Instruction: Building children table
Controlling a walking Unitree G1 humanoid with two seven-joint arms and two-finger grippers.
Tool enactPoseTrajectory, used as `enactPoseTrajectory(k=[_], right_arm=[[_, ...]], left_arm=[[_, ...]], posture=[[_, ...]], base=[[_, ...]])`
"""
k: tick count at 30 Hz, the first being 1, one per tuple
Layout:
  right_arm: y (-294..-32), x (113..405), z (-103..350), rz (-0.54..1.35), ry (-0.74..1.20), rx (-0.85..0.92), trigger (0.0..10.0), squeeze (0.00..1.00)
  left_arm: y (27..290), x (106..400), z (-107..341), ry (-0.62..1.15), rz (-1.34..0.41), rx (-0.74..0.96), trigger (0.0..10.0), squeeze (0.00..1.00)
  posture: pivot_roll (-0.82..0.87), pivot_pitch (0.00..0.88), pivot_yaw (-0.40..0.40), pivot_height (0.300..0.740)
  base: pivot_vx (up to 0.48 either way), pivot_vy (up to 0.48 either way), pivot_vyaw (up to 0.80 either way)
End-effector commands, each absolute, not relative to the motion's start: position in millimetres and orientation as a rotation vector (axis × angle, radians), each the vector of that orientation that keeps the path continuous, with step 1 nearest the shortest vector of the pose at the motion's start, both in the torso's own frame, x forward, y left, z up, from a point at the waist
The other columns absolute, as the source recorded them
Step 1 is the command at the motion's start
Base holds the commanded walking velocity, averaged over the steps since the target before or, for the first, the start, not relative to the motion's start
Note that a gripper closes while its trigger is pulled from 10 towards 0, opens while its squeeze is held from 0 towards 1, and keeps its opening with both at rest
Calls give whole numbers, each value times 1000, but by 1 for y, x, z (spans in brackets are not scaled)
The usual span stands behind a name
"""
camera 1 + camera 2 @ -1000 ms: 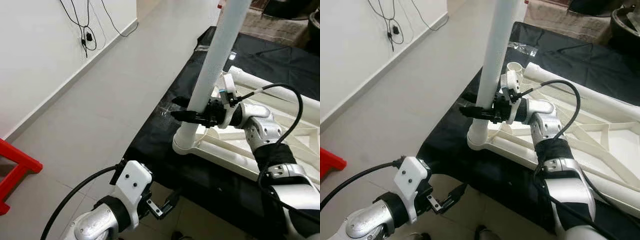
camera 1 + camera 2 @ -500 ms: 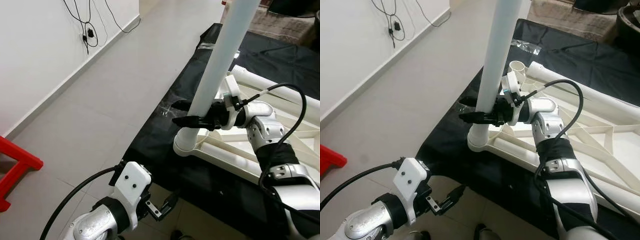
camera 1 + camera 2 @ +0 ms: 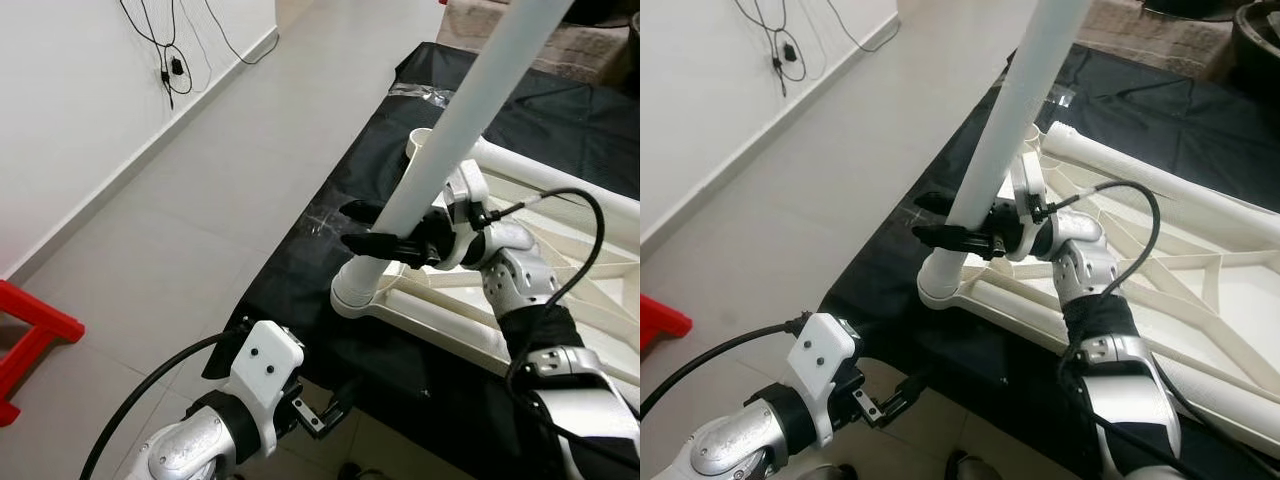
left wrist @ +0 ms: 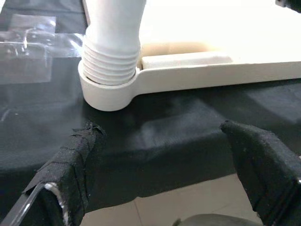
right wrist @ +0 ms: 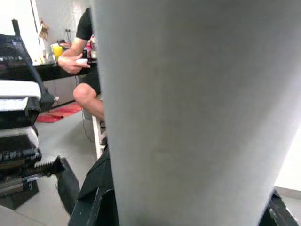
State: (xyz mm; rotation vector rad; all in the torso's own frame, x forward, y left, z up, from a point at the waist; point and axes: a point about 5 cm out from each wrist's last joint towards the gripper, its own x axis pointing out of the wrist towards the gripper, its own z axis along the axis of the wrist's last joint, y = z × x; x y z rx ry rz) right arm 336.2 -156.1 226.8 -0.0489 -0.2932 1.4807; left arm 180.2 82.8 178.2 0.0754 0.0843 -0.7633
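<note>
My right gripper (image 3: 372,226) holds its jaws clamped around the long white plastic table leg (image 3: 455,130), which tilts from the round corner socket (image 3: 357,288) of the white tabletop frame (image 3: 1200,290) lying on the black-covered surface (image 3: 310,270). My left gripper (image 4: 160,165) hangs below the edge, jaws wide.

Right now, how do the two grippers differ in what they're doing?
The right gripper is up at the table frame, fingers closed around the white leg; the left gripper hangs low in front of the black cloth, holding nothing. The right fingers clamp the leg just above its threaded socket; the left fingers are spread open. Both have two long black fingers.
</note>
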Motion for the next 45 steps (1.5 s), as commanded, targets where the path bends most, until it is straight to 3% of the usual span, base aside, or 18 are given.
enactPoseTrajectory(k=[1, 6, 18, 22, 25, 32, 35, 41, 44, 45], right_arm=[[-161, 331, 184, 1432, -84, -20, 10000, 0], [-158, 330, 187, 1326, -51, -126, 10000, 0], [-153, 339, 189, 1182, 30, -188, 10000, 0], [-153, 346, 183, 1039, 116, -189, 10000, 0], [-159, 356, 172, 804, 196, -167, 10000, 0], [-166, 363, 171, 646, 213, -138, 10000, 0], [-179, 369, 168, 373, 265, -105, 10000, 0], [-189, 370, 164, 160, 299, -82, 10000, 0], [-185, 371, 165, 189, 282, -58, 10000, 0], [-175, 370, 167, 308, 254, -44, 10000, 0]], left_arm=[[82, 178, 176, 103, -781, 75, 10000, 0], [81, 181, 176, 95, -783, 74, 10000, 0], [78, 185, 174, 81, -785, 80, 10000, 0], [77, 189, 175, 69, -784, 82, 10000, 0], [75, 195, 175, 53, -778, 81, 10000, 0], [74, 198, 174, 45, -776, 80, 10000, 0], [71, 202, 173, 29, -775, 80, 10000, 0], [72, 206, 174, 15, -764, 83, 10000, 0], [72, 206, 173, 14, -763, 85, 10000, 0], [72, 206, 173, 14, -764, 85, 10000, 0]], posture=[[260, 235, -40, 740], [248, 232, -35, 740], [230, 217, -38, 740], [222, 206, -40, 740], [214, 190, -40, 740], [206, 176, -43, 740], [203, 162, -42, 740], [201, 158, -46, 740], [201, 158, -46, 740], [202, 161, -45, 740]], base=[[0, 0, 0], [0, 0, 0], [0, 0, 0], [0, 0, 0], [0, 0, 0], [0, 0, 0], [0, 0, 0], [0, 0, 0], [0, 0, 0], [0, 0, 0]])
